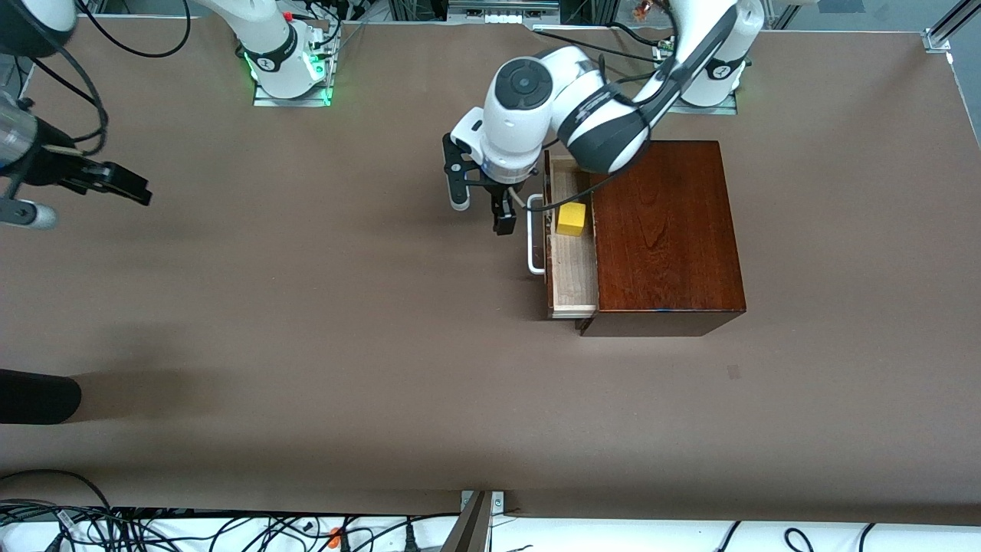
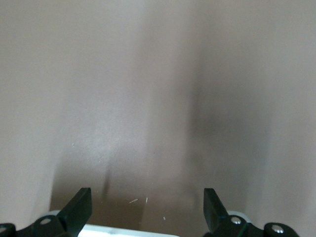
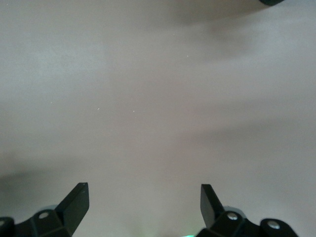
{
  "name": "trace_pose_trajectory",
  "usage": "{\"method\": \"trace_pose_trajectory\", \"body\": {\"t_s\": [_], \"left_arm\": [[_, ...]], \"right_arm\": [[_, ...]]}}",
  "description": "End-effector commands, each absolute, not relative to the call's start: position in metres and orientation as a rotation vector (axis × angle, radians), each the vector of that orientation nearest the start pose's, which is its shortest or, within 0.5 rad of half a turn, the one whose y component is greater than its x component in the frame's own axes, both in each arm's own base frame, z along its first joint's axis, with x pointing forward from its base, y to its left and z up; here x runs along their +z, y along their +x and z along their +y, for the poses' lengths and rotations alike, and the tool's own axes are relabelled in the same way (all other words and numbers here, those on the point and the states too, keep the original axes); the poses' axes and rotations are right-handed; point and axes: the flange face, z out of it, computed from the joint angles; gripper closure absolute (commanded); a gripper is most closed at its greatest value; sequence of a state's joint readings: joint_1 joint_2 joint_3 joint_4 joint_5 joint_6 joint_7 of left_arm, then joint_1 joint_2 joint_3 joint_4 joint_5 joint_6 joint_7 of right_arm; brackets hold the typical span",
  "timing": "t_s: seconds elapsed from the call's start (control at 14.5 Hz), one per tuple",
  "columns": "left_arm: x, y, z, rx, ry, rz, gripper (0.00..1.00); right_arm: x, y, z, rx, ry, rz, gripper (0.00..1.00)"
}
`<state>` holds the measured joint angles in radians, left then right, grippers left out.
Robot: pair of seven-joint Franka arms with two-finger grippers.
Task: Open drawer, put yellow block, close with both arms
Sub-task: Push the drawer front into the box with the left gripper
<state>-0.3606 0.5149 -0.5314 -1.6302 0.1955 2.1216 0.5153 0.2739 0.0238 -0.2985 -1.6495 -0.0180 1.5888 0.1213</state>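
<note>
Robot lab, bolted arm bases (image 1: 290, 84), cables (image 1: 115, 521)

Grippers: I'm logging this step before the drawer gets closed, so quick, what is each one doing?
Left gripper: open, empty, beside the drawer handle.
Right gripper: open, empty, over bare table.

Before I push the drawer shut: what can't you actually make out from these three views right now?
- Drawer: the end toward the robots' bases is hidden in the front view by the left arm's wrist.
- Handle: crossed near its upper end by the left gripper's cable.
- Yellow block: absent from both wrist views, which show mostly bare table.
- Right gripper: open; front view cuts the arm off at its edge.
</note>
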Motion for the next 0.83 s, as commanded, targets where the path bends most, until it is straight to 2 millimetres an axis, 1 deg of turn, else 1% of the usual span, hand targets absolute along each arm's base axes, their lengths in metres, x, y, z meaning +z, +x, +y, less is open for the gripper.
{"method": "trace_pose_trajectory", "body": {"t_s": [0.0,0.07,0.21,0.35,0.48,0.62,0.76], "left_arm": [[0.340,0.477,-0.492,-0.026,-2.233,2.302,0.00],[0.329,0.479,-0.487,0.007,-2.188,2.350,0.00],[0.320,0.484,-0.476,0.065,-2.148,2.385,0.00],[0.316,0.491,-0.460,0.153,-2.137,2.352,0.00],[0.315,0.493,-0.450,0.215,-2.055,2.325,0.00],[0.311,0.495,-0.442,0.280,-2.056,2.305,0.00],[0.309,0.498,-0.433,0.335,-2.018,2.277,0.00]], "right_arm": [[0.585,0.551,-0.029,0.097,-3.168,0.170,0.00],[0.589,0.551,-0.030,0.092,-3.166,0.168,0.00],[0.592,0.549,-0.028,0.104,-3.168,0.163,0.00],[0.598,0.547,-0.025,0.128,-3.168,0.157,0.00],[0.604,0.546,-0.023,0.133,-3.168,0.151,0.00],[0.604,0.546,-0.024,0.133,-3.168,0.153,0.00],[0.601,0.547,-0.024,0.141,-3.169,0.153,0.00]]}}
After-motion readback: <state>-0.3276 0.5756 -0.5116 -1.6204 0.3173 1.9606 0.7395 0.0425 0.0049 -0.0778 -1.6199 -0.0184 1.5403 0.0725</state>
